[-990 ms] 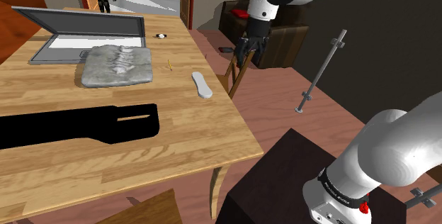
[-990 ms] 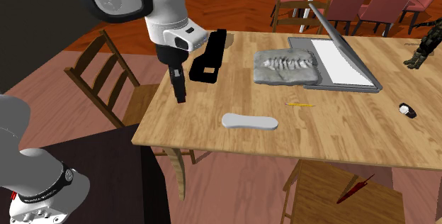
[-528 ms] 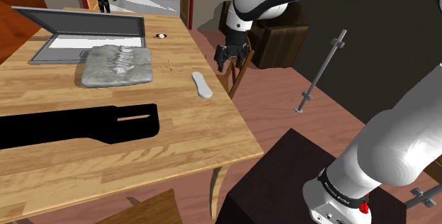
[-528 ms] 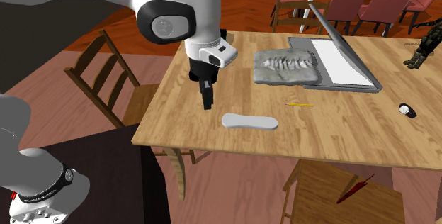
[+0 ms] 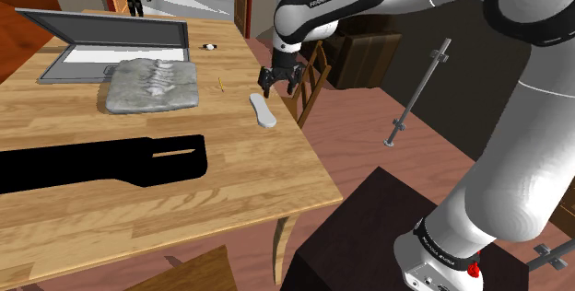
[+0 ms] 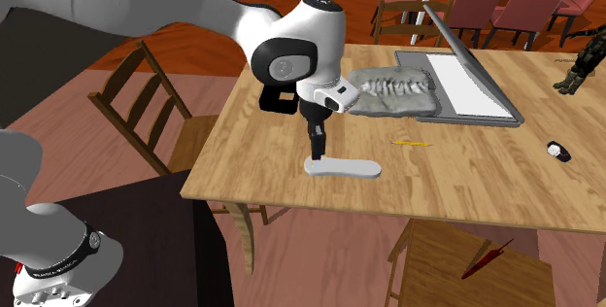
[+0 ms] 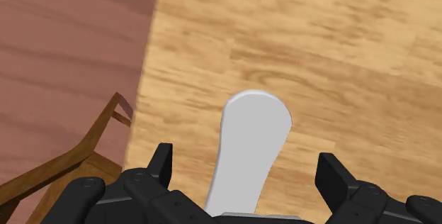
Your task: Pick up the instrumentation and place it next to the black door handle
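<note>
Between the spread fingers point(image 7: 161, 164) lies the instrumentation point(image 7: 253, 141), a flat pale grey oblong with rounded ends, flat on the wooden table point(image 7: 340, 45). Neither finger touches it, gap on both sides. Gripper point(image 7: 248, 173) released, jaws wide, nothing held. One rounded end of the oblong sticks out past the fingertips; the other end is hidden under the gripper body. Beyond one finger is the table edge, then reddish floor and a wooden chair point(image 7: 78, 162).

Shoulder view: gripper point(image 5: 279, 87) points down, just above the far end of the instrumentation point(image 5: 263, 110), close to the table point(image 5: 230, 179) edge. Black door handle point(image 5: 101, 162), a long flat black shape, sits well apart from the fingers on the near half of the table. Grey crumpled pad point(image 5: 152, 85) and open laptop point(image 5: 101, 40) are out to the side of the fingers, with a small yellow sliver point(image 5: 220, 84) between pad and gripper.

Second exterior view: gripper point(image 6: 317, 148) is upright, tips just over one end of the instrumentation point(image 6: 342, 167); cannot tell if the tips touch the table point(image 6: 466, 193). The rest of the oblong runs away from the fingers along the table edge. A wooden chair point(image 6: 146, 101) stands off the table's end, behind the arm.
</note>
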